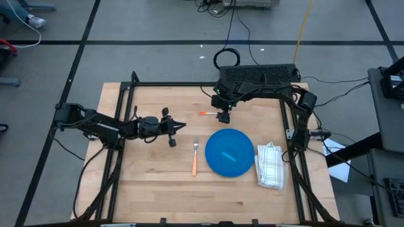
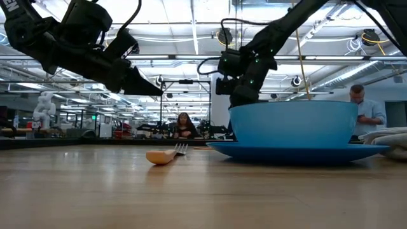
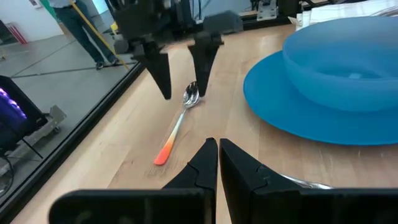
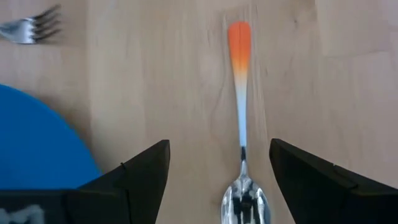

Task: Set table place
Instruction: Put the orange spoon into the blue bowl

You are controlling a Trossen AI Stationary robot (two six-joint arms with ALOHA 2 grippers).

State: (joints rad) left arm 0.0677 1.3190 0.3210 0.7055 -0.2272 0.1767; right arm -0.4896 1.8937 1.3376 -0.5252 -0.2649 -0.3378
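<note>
A spoon [image 4: 241, 124] with an orange handle end lies flat on the wooden table [image 1: 158, 189], behind the blue plate [image 1: 218, 165]. My right gripper [image 4: 219, 149] is open above it, pointing down, one finger on either side of the spoon's bowl end [image 3: 191, 94] without touching it. A blue bowl [image 2: 292, 124] stands on the plate. A fork [image 1: 195, 157] with an orange handle lies left of the plate. My left gripper [image 3: 217, 146] is shut and empty, above the table to the fork's far left; it also shows in the high view [image 1: 182, 125].
A folded checked cloth [image 1: 271, 165] lies right of the plate. A black frame [image 1: 120, 126] edges the table. Bare wood lies near the front edge. People stand in the room behind the table [image 2: 365, 114].
</note>
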